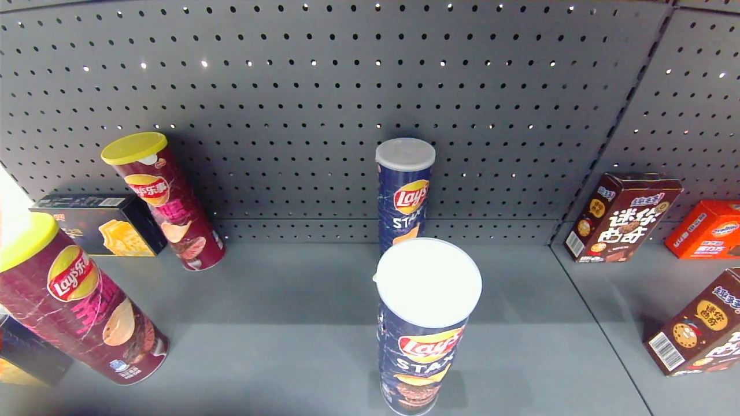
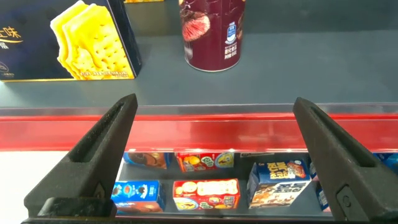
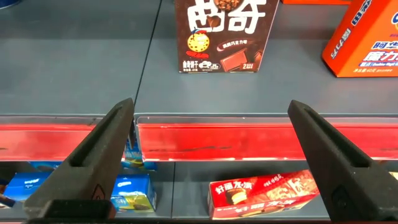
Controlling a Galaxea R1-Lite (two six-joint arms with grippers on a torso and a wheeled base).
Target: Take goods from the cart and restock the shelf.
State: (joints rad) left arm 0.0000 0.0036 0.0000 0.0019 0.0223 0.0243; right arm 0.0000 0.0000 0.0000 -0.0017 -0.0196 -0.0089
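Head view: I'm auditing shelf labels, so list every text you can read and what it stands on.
"Lay's": front blue can and rear blue can.
"STAX": the same two cans, under the logo.
"Lay's 乐事": near maroon can and rear maroon can.
"迷你曲奇": brown box.
Orange box, black cracker box, barcodes: too small to read.
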